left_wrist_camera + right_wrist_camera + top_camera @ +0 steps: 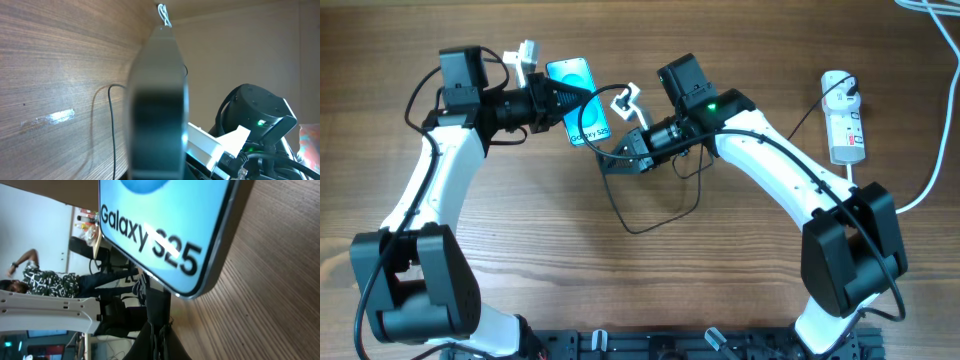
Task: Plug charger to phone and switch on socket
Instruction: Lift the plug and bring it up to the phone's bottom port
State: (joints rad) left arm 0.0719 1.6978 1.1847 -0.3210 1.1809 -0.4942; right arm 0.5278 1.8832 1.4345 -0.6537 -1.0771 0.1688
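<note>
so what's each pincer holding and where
left pincer grips the phone mid-length at one long side; right pincer seems shut on the charger near its connector tip

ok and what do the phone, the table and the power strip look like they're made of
The phone: glossy glass-like front, by its smooth sheen; the rim could be metal or plastic. The table: wood or wood-look laminate, slight sheen, by its straight grain lines. The power strip: probably hard white plastic, smooth with moulded rounded ends.
</note>
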